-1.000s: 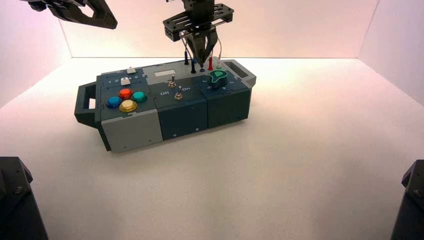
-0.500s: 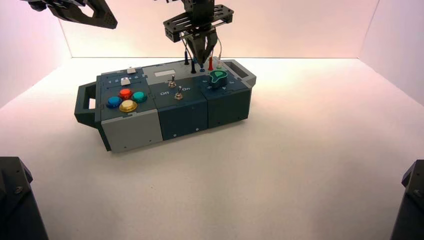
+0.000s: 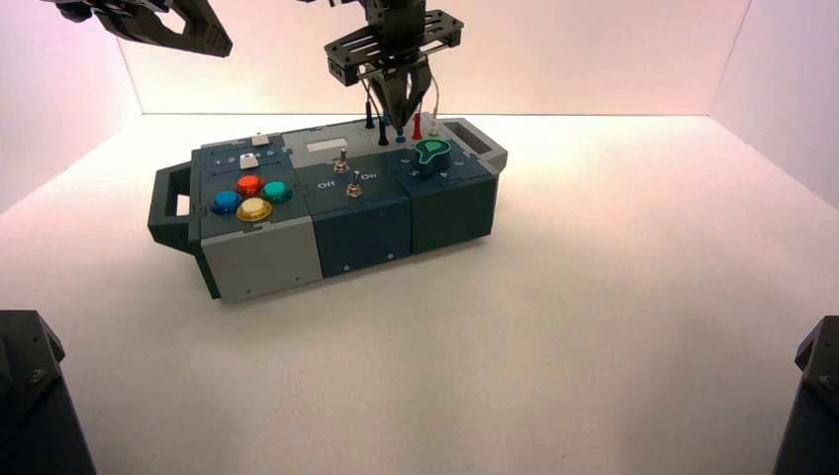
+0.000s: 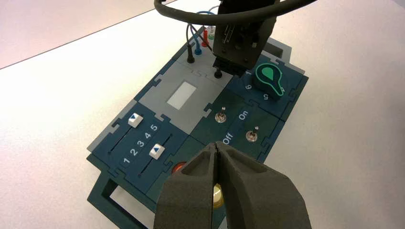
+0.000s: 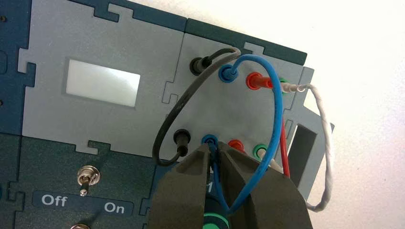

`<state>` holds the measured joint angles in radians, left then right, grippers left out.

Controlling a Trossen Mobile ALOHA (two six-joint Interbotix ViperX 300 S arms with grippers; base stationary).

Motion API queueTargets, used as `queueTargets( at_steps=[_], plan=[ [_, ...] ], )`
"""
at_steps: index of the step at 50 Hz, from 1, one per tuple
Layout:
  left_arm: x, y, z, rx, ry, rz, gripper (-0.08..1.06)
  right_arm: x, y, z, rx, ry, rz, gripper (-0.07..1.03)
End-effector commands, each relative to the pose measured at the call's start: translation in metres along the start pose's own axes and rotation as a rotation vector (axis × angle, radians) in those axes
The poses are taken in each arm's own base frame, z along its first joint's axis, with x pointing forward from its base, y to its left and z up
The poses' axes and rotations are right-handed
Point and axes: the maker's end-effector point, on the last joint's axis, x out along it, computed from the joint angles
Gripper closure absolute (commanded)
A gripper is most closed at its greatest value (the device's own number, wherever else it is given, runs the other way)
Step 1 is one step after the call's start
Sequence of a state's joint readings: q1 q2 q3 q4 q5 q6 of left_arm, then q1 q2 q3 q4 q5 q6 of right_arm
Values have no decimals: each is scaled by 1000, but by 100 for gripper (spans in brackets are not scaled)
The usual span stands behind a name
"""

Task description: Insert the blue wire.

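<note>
In the high view, right end effector (image 3: 401, 127) pointing down at the box's (image 3: 361, 233) far right part, just behind the dark, green-marked knob (image 3: 431, 155); left end effector (image 3: 226, 49) parked at the far left, above and apart from the box.

In the left wrist view, left end effector closed and empty above the buttons.

In the right wrist view, right end effector closed on the near plug end of the blue wire (image 5: 279, 109), right at the near blue socket (image 5: 209, 139); far end in the far blue socket (image 5: 228, 74), with a loop between. Depth of the near plug impossible to tell.
</note>
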<state>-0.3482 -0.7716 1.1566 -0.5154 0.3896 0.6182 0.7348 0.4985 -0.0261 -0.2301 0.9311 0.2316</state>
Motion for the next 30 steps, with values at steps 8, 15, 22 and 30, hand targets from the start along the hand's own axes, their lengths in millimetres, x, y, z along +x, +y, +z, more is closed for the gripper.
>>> queueTargets(
  at_steps=[8, 15, 22, 30],
  plan=[
    [-2, 0, 11, 6, -27, 3, 101, 10, -13, -9, 19, 27, -8, 99],
    [-2, 0, 11, 6, -27, 3, 101, 13, -15, -10, 23, 27, -9, 99],
    [-2, 0, 10, 6, -26, 2, 101, 14, -16, -12, 25, 32, -10, 99],
    [-2, 0, 10, 5, -26, 3, 101, 17, -18, -15, 29, 33, -9, 99]
  ],
)
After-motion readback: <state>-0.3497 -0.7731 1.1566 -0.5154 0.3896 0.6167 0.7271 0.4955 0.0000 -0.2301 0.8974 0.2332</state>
